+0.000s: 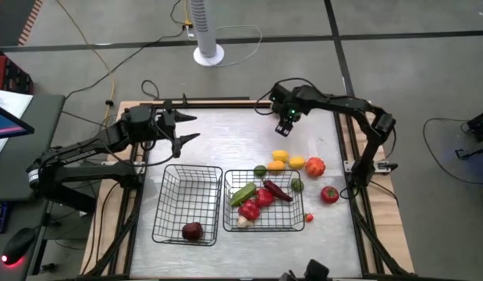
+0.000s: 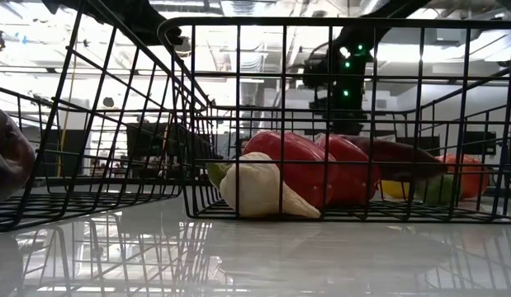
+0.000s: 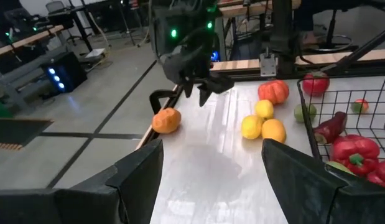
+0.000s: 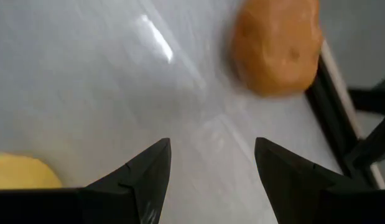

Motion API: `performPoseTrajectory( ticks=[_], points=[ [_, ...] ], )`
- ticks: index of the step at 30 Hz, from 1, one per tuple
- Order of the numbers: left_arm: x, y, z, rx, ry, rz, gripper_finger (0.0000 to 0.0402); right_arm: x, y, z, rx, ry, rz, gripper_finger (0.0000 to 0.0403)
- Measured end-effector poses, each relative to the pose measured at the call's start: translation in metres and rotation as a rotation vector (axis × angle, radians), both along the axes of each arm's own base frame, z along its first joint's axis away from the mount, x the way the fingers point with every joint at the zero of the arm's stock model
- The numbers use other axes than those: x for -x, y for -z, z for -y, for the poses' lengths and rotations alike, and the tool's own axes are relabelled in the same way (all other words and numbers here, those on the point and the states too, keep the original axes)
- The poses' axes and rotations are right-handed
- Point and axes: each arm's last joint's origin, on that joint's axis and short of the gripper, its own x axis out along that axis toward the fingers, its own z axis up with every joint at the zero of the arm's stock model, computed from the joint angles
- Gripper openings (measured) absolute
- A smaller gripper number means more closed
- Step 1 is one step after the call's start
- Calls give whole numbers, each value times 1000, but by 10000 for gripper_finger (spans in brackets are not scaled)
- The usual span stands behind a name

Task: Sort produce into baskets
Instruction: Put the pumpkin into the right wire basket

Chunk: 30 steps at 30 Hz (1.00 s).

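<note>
- R claw (image 1: 286,123) apart, empty, over far surface (image 1: 225,140) near orange fruit (image 4: 276,46).
- L claw (image 1: 186,129) apart, empty, far-left.
- We see peppers (image 1: 255,204) in right basket (image 1: 297,226), purple item (image 1: 193,231) in left basket (image 1: 165,195).

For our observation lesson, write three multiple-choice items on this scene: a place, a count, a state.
1. Where is the white garlic bulb?
A on the bare table
B in the right-hand black wire basket
C in a gripper
2. How many produce pieces lie in the left-hand black wire basket?
A none
B one
C four
3. How are the right gripper's fingers?
A open, empty
B shut on a lemon
C shut on a pepper
Key: 1 B, beside red peppers inside the mesh; 2 B, only a dark red fruit; 3 A, bare table shows between them.
</note>
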Motion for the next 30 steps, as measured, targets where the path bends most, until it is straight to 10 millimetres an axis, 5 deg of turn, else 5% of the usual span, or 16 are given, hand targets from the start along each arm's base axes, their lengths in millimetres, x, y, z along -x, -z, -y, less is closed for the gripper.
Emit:
performPoseTrajectory(
  ticks=[10, 17, 22, 30],
  points=[
    [1, 2, 0, 12, -1, -23, 261, 15, 11, -28, -210, -33, -302, 256],
    [1, 2, 0, 11, 0, -22, 261, 5, -18, -75, -163, -133, -244, 256],
    [1, 3, 0, 33, -4, -23, 261, 10, -21, -92, -282, -85, -223, 256],
    [1, 3, 1, 47, 9, -23, 261, 45, 6, -124, -349, -31, -271, 256]
  ],
)
